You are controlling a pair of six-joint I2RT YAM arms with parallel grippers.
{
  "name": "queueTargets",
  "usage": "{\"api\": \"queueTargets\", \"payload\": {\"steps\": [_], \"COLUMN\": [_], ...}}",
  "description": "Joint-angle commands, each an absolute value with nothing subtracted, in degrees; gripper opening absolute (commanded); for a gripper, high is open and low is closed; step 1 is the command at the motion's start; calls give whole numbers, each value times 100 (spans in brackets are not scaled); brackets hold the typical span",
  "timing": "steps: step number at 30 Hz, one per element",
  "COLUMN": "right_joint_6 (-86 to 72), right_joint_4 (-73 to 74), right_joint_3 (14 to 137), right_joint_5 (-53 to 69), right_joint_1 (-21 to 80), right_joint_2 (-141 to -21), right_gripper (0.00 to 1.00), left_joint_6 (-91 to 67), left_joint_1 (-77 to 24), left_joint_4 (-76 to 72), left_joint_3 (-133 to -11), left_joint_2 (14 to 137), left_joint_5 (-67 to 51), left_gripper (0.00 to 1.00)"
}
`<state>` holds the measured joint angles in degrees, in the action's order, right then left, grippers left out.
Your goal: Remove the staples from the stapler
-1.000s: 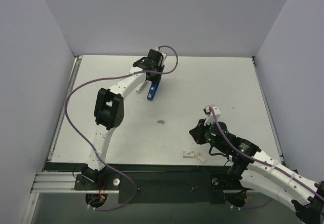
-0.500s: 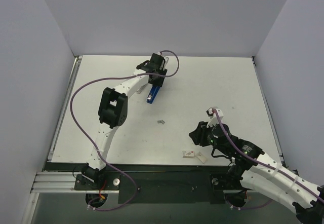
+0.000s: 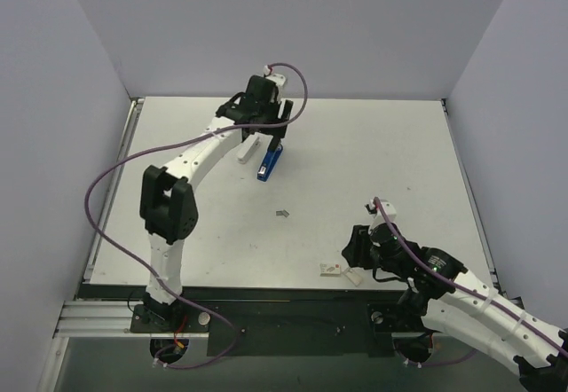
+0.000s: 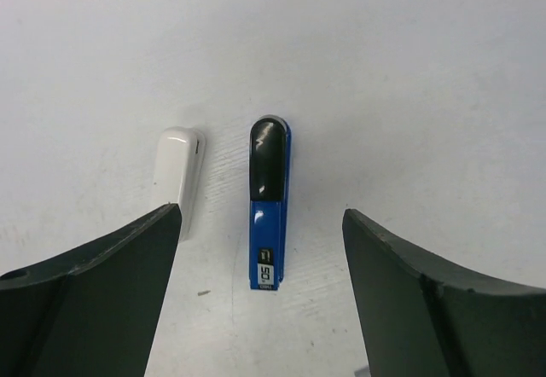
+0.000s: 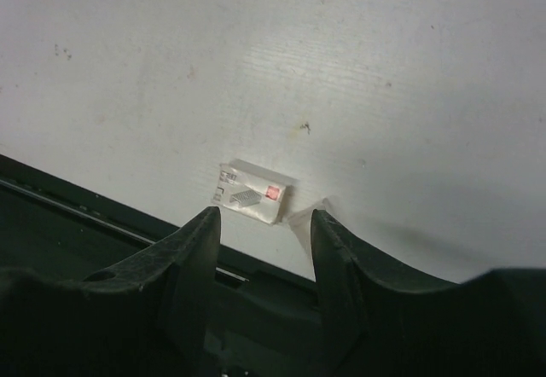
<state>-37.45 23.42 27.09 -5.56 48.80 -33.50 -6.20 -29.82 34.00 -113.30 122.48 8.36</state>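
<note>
Hovering left tool (image 4: 260,215) wide open, empty, over blue stapler (image 4: 269,198). Looks rigid, smooth, probably light: pinch across narrow sides. Holding right tool (image 5: 264,217) part-open, empty.

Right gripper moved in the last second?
Yes. The right gripper has moved toward the table's near edge and now sits next to the small white box, which stayed put.

Small print on the stapler (image 4: 268,223) is unreadable. The grey speck (image 3: 282,213) is too small to identify.
</note>
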Motion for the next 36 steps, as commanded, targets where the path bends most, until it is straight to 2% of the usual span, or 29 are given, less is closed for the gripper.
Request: {"api": "queueTargets", "payload": {"steps": [1, 6, 16, 24, 36], "right_joint_6": [-4130, -4534, -5510, -5994, -6205], "right_joint_4": [3268, 3586, 3841, 3928, 3824], "right_joint_3": [2804, 2663, 2496, 2312, 2426], "right_joint_5": [-553, -677, -1046, -1151, -1362], "right_joint_1": [4939, 5333, 6038, 6266, 6451], "right_joint_2": [-3428, -3463, -3990, -4166, -4895], "right_gripper": [42, 45, 46, 46, 46], "left_joint_6": [-870, -1081, -1819, -1934, -1802], "left_joint_1": [-3286, -4093, -5106, -5265, -5256], "left_joint_4": [2971, 2339, 1863, 1767, 1670], "left_joint_3": [-10752, -8987, -6682, -5916, -5678], "left_joint_2": [10593, 8864, 6515, 5889, 5818], "left_joint_5": [923, 1195, 1195, 1239, 1257], "left_gripper": [87, 87, 86, 85, 85]}}
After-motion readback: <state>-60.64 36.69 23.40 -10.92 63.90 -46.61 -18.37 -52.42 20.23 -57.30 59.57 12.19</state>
